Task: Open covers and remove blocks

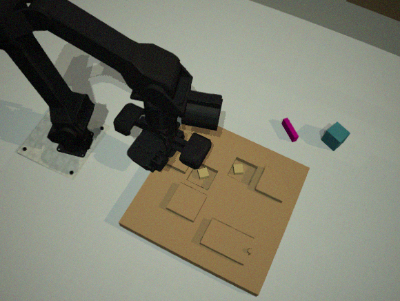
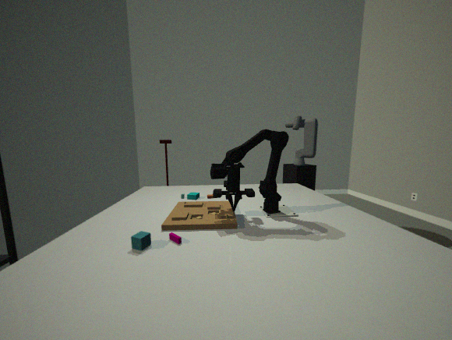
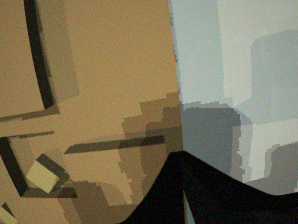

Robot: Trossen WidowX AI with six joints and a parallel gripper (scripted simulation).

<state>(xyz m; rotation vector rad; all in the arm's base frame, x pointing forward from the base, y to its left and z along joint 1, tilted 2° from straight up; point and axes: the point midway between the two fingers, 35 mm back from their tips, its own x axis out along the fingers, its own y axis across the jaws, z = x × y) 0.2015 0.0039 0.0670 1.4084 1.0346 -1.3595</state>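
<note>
The tan puzzle board (image 1: 276, 221) (image 2: 199, 227) (image 3: 125, 60) lies flat. One yellow block (image 1: 203, 172) (image 3: 42, 175) sits in an uncovered well near the middle. Another yellow block (image 1: 238, 168) (image 3: 7, 215) sits in a second uncovered well, with a cover (image 1: 283, 183) (image 2: 180, 215) beside it. A square cover (image 1: 186, 201) and a long cover (image 1: 227, 241) (image 2: 193, 204) with a small peg lie on the board. A further raised edge shows partly under the hand. My gripper (image 2: 234, 210) (image 3: 177, 158) is shut and empty, at the board's edge facing the arm's base; the top view hides its fingertips.
A magenta bar (image 1: 290, 130) (image 2: 175, 238) and a teal cube (image 1: 335, 136) (image 2: 141, 241) lie on the table off the board. A turquoise box (image 2: 193, 196) and a small orange thing (image 2: 210, 196) lie beyond the board. The arm's base plate (image 1: 38, 148) is beside the board.
</note>
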